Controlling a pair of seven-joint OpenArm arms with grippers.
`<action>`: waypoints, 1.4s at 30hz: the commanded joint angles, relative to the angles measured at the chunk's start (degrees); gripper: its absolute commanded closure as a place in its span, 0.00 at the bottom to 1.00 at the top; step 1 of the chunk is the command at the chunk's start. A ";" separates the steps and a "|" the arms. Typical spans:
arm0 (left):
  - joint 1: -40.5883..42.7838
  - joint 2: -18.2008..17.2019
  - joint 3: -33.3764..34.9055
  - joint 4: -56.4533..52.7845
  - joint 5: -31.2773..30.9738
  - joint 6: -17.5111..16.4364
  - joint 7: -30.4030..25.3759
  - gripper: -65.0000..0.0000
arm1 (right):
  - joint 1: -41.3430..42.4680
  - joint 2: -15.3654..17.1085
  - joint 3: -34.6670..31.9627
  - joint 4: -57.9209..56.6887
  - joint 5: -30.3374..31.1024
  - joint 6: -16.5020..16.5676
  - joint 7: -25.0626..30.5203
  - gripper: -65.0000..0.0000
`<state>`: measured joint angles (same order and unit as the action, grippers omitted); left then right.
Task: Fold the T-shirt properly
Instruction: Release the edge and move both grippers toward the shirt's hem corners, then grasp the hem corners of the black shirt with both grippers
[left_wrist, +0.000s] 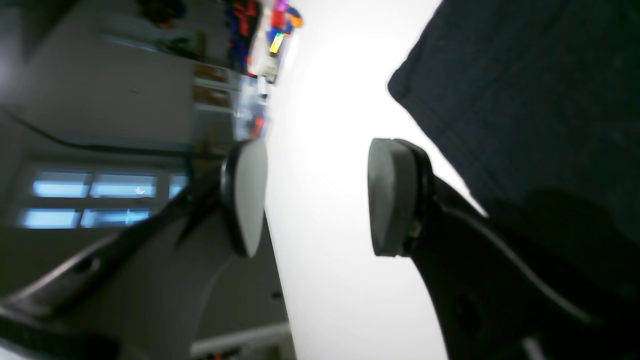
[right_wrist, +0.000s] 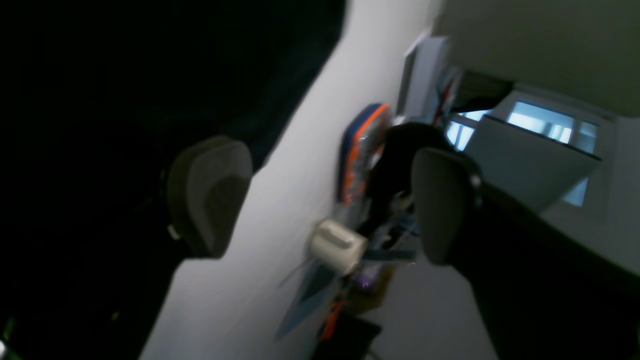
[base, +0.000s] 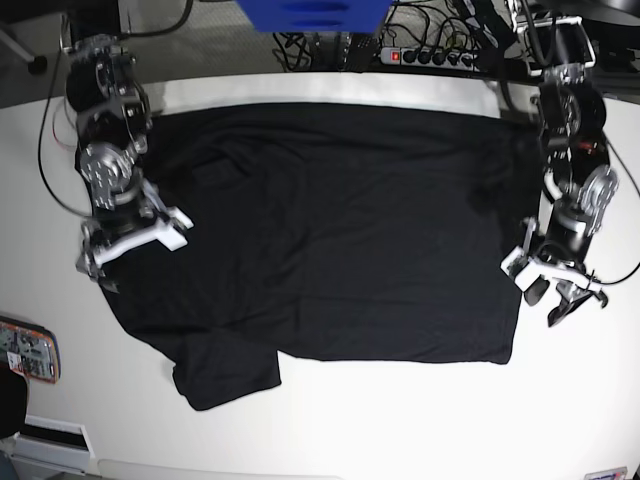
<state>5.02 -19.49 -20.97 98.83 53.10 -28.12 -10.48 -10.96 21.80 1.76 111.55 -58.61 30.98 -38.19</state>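
Base view, left to right: right hand (base: 130, 255), open and empty, at the shirt's left edge; T-shirt (base: 330, 240), laid partly folded across the white surface (base: 400, 420), one sleeve (base: 225, 375) lying at the near left corner; left hand (base: 560, 295), fingers parted with nothing between them, just off the shirt's near right corner. Wrist views confirm both: pads apart, bare surface between them, black cloth beside one pad. The far side is already folded inward, so the task appears to be under way; the near side's fold and later ones seem left to make, beginning with grasps at the side edges
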 joint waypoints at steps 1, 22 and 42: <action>-2.77 0.19 0.18 -0.50 -0.57 1.35 -1.08 0.52 | 1.77 0.13 -0.22 0.85 -0.25 -0.70 0.09 0.20; -39.35 4.94 6.16 -38.83 -23.96 1.44 26.26 0.52 | 11.09 -5.06 -1.89 0.41 20.15 -0.61 -8.18 0.20; -54.03 -5.44 6.42 -84.89 -37.58 1.44 10.96 0.52 | 3.27 -7.52 -1.98 0.50 20.06 -0.61 -7.65 0.20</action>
<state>-47.20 -24.64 -14.41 13.23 16.38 -26.50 1.56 -9.26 13.76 -0.49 110.93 -37.93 31.44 -46.65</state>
